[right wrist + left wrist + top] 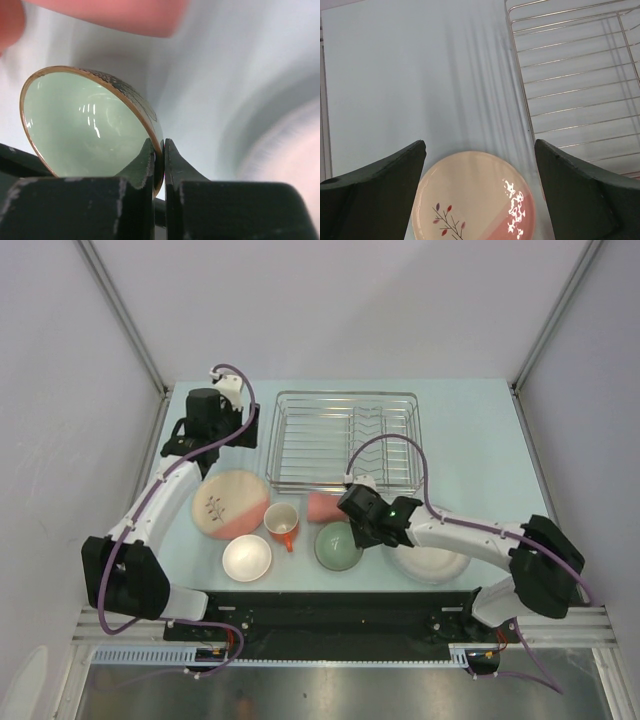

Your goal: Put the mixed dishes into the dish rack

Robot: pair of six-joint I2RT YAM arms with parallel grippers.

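By the front edge of the table (470,440), the right gripper (159,150) pinches the pale green bowl (85,120) by its rim; it looks hard, slippery and breakable.

table (480,440): pale blue; walls (350,300): white; mounting strip (340,610): black, along near edge

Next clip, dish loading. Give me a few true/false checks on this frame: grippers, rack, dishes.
1. The right gripper pinches the rim of the pale green bowl. True.
2. The pink plate sits inside the dish rack. False: it lies on the table, outside the rack's near left corner.
3. The left gripper is open and holds nothing. True.
4. The pink tumbler is held by the left gripper. False: it is on the table just in front of the rack, next to the right gripper.
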